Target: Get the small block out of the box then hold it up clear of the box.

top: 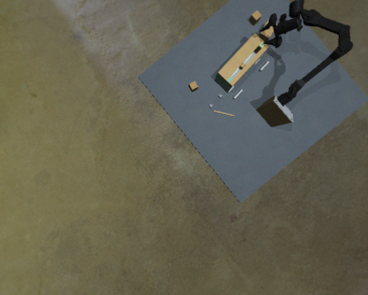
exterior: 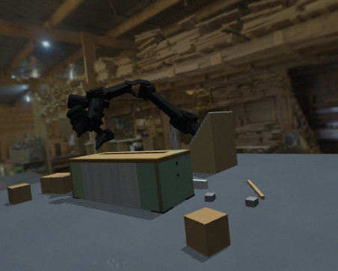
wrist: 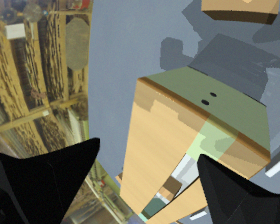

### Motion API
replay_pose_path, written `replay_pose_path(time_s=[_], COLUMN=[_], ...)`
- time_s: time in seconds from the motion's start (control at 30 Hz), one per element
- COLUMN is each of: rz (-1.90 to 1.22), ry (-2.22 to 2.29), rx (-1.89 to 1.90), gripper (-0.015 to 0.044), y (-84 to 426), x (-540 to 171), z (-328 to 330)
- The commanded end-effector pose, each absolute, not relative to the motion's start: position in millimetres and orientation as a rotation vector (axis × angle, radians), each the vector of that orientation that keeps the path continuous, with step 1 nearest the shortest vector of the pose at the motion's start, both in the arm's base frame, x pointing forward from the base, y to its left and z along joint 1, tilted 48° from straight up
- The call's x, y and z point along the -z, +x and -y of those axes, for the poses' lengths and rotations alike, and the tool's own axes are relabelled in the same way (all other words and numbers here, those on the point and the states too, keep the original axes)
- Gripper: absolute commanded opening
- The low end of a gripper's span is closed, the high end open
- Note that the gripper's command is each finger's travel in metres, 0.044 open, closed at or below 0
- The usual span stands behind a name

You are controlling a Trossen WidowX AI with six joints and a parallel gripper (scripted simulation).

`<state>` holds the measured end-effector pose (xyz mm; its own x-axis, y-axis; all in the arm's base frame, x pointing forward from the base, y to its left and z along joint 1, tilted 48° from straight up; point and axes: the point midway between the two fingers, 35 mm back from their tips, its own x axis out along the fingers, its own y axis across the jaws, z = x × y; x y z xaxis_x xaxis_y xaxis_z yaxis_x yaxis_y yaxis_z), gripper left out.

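Observation:
The wooden-topped box (top: 239, 56) (exterior: 112, 183) (wrist: 155, 135) stands on the grey table, with a long slot in its top and green end walls. A small brown block (top: 242, 65) (wrist: 170, 187) shows through the slot, partway along; whether it rests on the shelf is hard to tell. It is hidden in the exterior view. My gripper (top: 263, 37) (exterior: 87, 143) (wrist: 149, 152) is open and empty, above the box's end that is at the upper right in the top view. The wrist view looks down on that end wall, which has two dark holes.
Wooden blocks (top: 193, 85) (top: 256, 16) (exterior: 207, 232) (exterior: 56, 183) stand around the box. White bars (top: 265, 66) (top: 238, 94), small grey cubes (exterior: 210, 197) (exterior: 252, 202) and a thin stick (top: 224, 113) (exterior: 256, 189) lie about. A tall wedge (top: 273, 112) (exterior: 220, 144) stands by the arm's base.

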<state>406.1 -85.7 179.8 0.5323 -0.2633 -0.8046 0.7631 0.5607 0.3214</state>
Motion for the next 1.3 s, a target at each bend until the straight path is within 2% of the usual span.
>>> replay_pose_path(time_s=[0.0, 0.17, 0.3, 1.27], rz=[-0.884, -0.949, -0.918, -0.916], ry=[0.806, 0.805, 0.756, 0.754], rx=[0.843, 1.19, 1.343, 1.349], gripper=[0.04, 0.04, 0.04, 0.04], y=[394.6, 355.4, 335.3, 335.0], x=[-140.4, -89.0, -73.9, -55.7], z=[53.5, 15.0, 1.5, 19.1])
